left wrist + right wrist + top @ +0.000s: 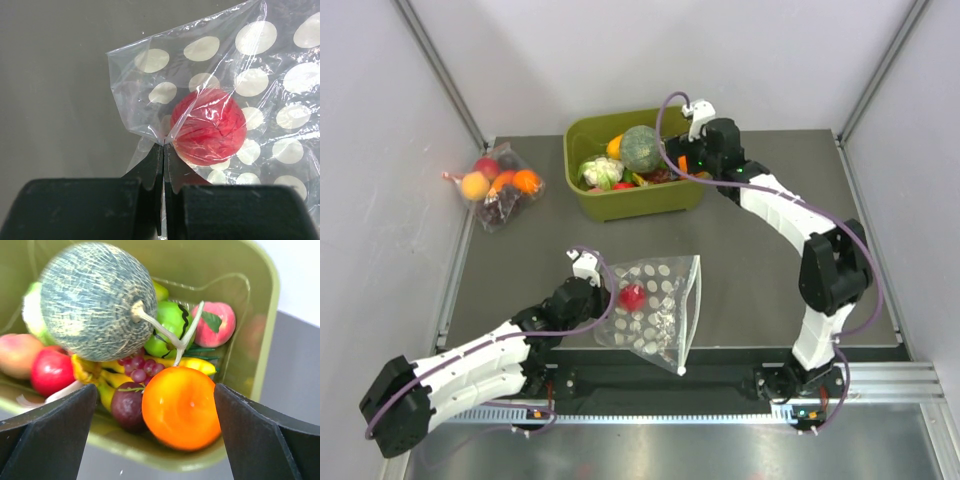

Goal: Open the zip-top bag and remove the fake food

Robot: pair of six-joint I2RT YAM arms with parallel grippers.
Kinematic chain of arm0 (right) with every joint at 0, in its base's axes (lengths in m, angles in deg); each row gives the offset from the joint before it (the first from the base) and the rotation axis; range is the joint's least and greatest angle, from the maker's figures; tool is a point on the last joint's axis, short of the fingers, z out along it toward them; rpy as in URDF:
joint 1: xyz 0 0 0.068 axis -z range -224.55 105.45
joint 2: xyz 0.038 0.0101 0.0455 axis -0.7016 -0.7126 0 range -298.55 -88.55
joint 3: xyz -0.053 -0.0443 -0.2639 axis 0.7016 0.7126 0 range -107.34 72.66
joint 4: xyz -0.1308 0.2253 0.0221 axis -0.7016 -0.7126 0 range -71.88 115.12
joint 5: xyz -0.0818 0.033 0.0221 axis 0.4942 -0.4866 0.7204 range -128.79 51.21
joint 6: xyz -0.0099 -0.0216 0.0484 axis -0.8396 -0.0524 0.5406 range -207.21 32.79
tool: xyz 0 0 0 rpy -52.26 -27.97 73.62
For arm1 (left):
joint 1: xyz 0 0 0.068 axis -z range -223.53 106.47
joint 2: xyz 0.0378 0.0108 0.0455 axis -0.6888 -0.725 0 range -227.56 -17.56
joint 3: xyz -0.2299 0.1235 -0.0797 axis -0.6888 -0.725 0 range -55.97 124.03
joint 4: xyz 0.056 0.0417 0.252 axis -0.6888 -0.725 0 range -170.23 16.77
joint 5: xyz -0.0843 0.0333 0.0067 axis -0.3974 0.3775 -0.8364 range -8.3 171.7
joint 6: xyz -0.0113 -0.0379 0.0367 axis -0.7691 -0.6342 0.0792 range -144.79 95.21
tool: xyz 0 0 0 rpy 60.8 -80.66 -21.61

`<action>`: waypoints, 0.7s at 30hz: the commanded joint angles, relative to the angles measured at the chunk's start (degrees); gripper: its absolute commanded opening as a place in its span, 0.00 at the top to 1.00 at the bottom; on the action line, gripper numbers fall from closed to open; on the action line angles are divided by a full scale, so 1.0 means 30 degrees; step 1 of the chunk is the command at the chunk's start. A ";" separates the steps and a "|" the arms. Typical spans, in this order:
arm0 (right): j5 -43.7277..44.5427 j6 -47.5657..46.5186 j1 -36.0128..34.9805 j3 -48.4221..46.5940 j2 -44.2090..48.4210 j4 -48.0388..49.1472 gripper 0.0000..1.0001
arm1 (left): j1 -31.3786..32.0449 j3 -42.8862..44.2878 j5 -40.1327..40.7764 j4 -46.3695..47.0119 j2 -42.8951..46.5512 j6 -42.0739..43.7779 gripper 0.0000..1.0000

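Bag (655,305) lies flat on the table (750,270), on the near side of the tub (582,135) and well apart from it. The film is dotted and crumpled. I see 1 red fruit (207,125) inside, farther from the tub than the bag's upper edge.

My left gripper (164,147) is clenched on the bag's film at its edge. The jaws are flat together with plastic pinched between them. The red fruit sits just past the tips, still inside the film and not gripped.

Pumpkin (95,300) is in the tub, on top of the pile, stem toward the right wrist camera. Orange fruit (181,407) shows at the tub's near rim, between the 2 fingers (50,435) and touching neither. I can't tell whether it rests on the pile.

My right gripper (155,390) is released, fingers spread wide and holding nothing, over the tub's right end.

Also in the tub are a cauliflower (602,172), a green apple (170,322), a peach (215,325) and grapes (137,370).

A small bag (500,185) of fruit lies left of the tub, apart from it.
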 commanded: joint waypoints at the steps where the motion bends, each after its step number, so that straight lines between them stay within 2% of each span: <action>1: -0.0753 -0.0465 0.0213 0.0928 0.2637 0.2257 0.00 | -0.0132 0.0471 -0.0168 0.0374 0.0338 0.0215 1.00; 8: -0.0722 -0.0760 0.0184 0.3036 0.6329 0.2522 0.01 | -0.0191 0.0588 -0.0315 0.0316 0.0895 0.0127 1.00; 14: -0.1047 0.0525 -0.0255 0.8890 1.2069 0.2756 0.00 | -0.0249 0.1378 -0.0432 -0.0182 0.0896 0.0507 1.00; 17: -0.0695 0.1378 -0.1132 1.3103 1.5000 0.2816 0.01 | -0.0337 0.1818 -0.0520 -0.0446 0.0779 0.0829 1.00; 20: 0.0269 0.2374 -0.3033 1.5160 1.6878 0.1793 0.02 | -0.0484 0.2023 -0.0287 -0.0680 0.0341 0.1093 1.00; 21: 0.0940 0.2492 -0.4460 1.5488 1.7375 0.1587 0.03 | -0.0542 0.1995 -0.0228 -0.0652 0.0194 0.1094 1.00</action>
